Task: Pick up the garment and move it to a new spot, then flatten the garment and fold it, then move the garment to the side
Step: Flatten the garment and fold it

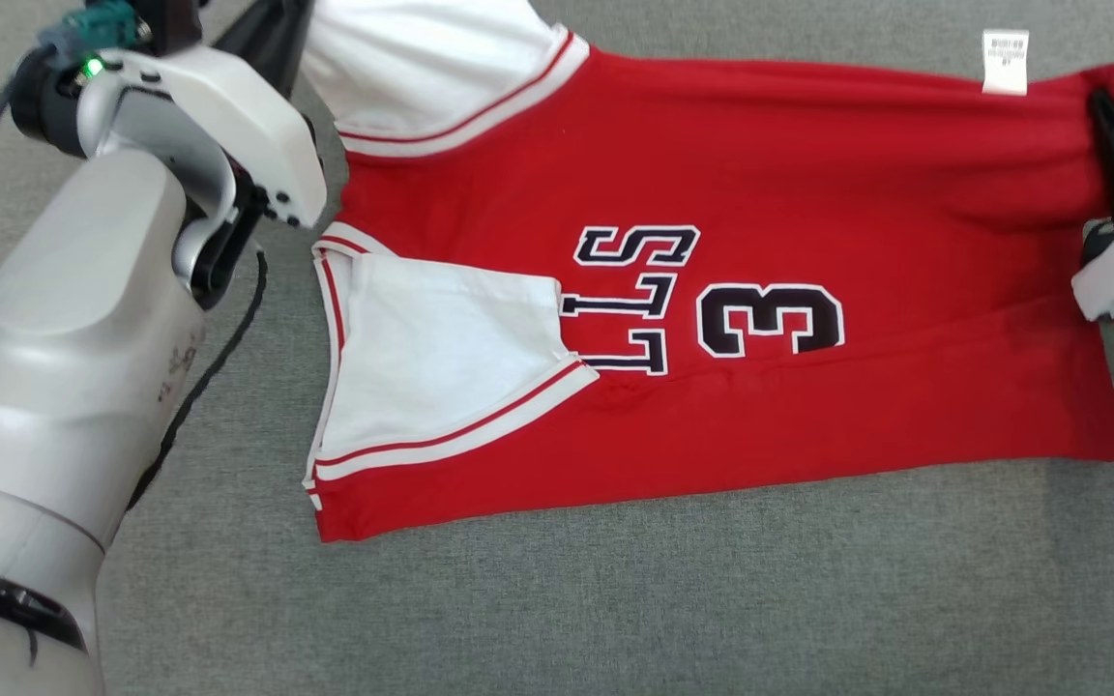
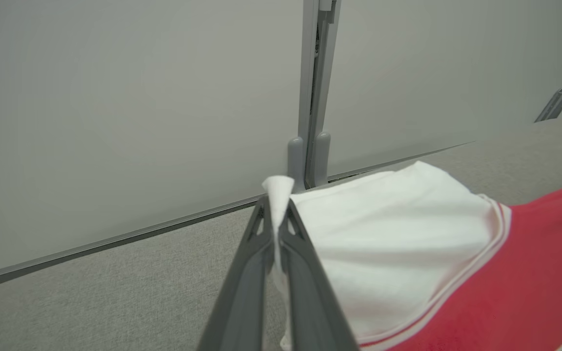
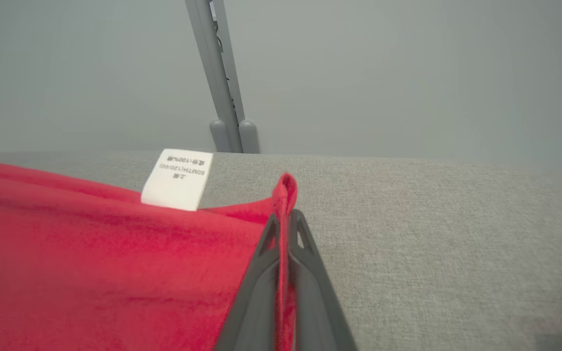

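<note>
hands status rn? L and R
Left hand: closed, pinching the white sleeve of the jersey.
Right hand: closed, pinching the jersey's red hem.

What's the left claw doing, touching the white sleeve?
Touching. In the left wrist view the left gripper is shut on the white sleeve, cloth poking out.
</note>
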